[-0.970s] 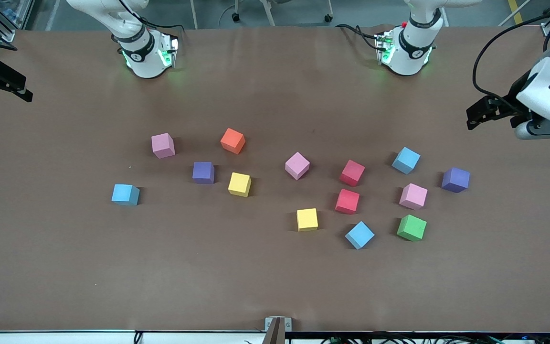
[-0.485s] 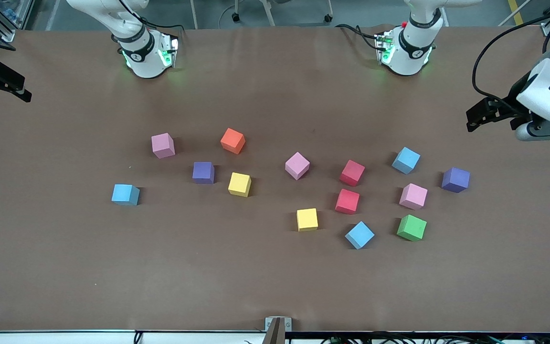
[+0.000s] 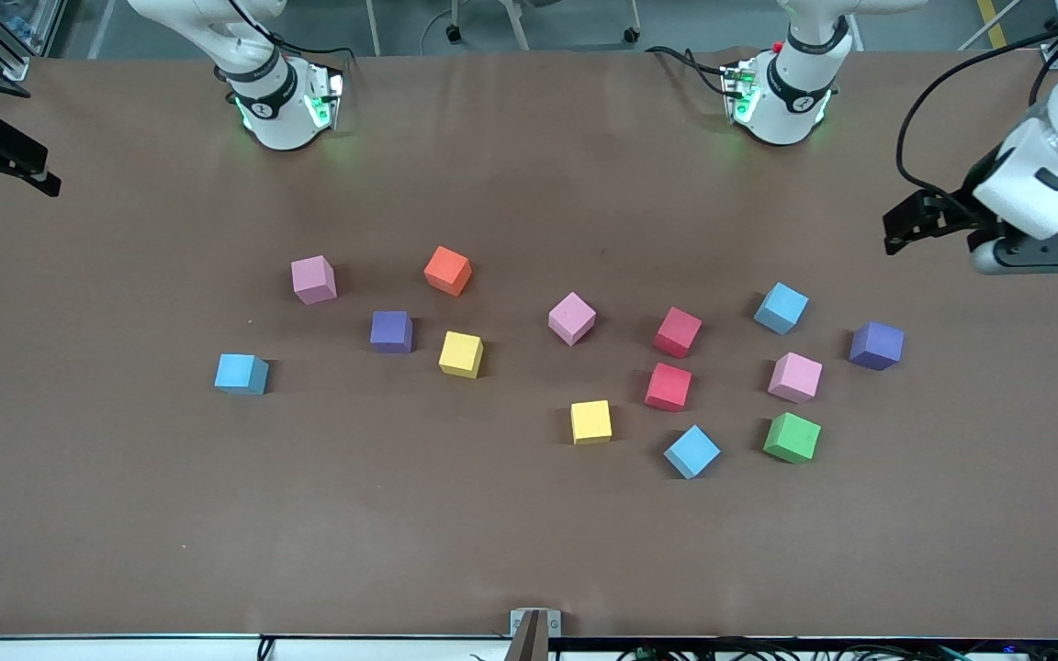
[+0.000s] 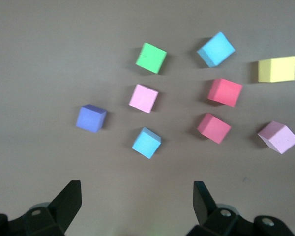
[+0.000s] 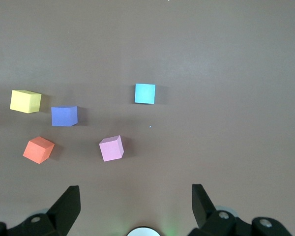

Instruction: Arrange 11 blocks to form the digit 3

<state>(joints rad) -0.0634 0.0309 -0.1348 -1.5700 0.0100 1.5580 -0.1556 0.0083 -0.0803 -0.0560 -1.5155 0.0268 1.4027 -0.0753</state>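
The front view shows all fourteen cubes at once, loose and apart on the brown table (image 3: pixel 125 514), with no digit 3 formed. I take the green cube (image 3: pixel 792 437) as the landmark. Just beside it, farther from the front camera, is a pink block (image 3: pixel 795 377), and farther again a light blue block (image 3: pixel 781 308). A purple cube (image 3: pixel 876 345) lies near the green cube toward the left arm's end. Toward the right arm's end come another light blue block (image 3: pixel 692 451), two red blocks (image 3: pixel 669 386) (image 3: pixel 678 331), a yellow block (image 3: pixel 590 422) and a second pink block (image 3: pixel 571 319). Well apart from the green cube in the same direction lie a second yellow block (image 3: pixel 461 354), a second purple cube (image 3: pixel 391 331), the orange block (image 3: pixel 447 271), a third pink block (image 3: pixel 313 279) and the last light blue block (image 3: pixel 241 374). The left wrist view shows only the group around the green cube (image 4: pixel 151 58), and the right wrist view only the distant group, with the orange block (image 5: pixel 38 150) among five cubes. The left gripper (image 3: pixel 906 225) hangs over bare table at the left arm's end with its fingers spread wide and holding nothing; the right gripper (image 3: pixel 10 165) is at the right arm's end, also spread and holding nothing. No cube lies between the fingers of either gripper.
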